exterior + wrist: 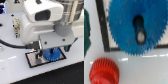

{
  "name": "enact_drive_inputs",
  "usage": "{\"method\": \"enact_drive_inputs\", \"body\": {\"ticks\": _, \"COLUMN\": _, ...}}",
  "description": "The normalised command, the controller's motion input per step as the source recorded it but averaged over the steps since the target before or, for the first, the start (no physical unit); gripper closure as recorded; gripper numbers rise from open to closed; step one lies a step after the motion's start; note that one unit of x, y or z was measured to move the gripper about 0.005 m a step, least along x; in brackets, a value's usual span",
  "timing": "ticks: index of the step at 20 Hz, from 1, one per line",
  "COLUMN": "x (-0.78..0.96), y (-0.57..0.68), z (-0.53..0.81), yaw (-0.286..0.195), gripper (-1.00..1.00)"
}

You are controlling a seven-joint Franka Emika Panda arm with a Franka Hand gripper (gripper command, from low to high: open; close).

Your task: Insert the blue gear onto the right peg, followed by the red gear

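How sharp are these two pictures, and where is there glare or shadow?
In the exterior view, all is small and soft; the blue gear shows only as a blur under the end effector, whose fingers cannot be told apart. In the wrist view, the blue gear and red gear are close and blurred, and the pale plate looks washed out.

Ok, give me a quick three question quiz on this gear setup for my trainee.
1. True or false: the red gear lies on the plate.
2. Which is wider? A) the blue gear B) the red gear C) they are equal
3. Fill in: the plate's rim is coloured ____.
Key: 1 false, it lies beside the plate, off it; 2 A; 3 black.
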Motion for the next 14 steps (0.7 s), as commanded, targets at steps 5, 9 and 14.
{"method": "enact_drive_inputs", "body": {"ticks": 5, "x": -0.58, "y": 0.19, "z": 0.20, "yaw": 0.000, "gripper": -1.00}}
{"method": "enact_drive_inputs", "body": {"ticks": 9, "x": -0.53, "y": 0.31, "z": 0.08, "yaw": 0.000, "gripper": -1.00}}
{"method": "enact_drive_inputs", "body": {"ticks": 14, "x": -0.41, "y": 0.37, "z": -0.03, "yaw": 0.000, "gripper": -1.00}}
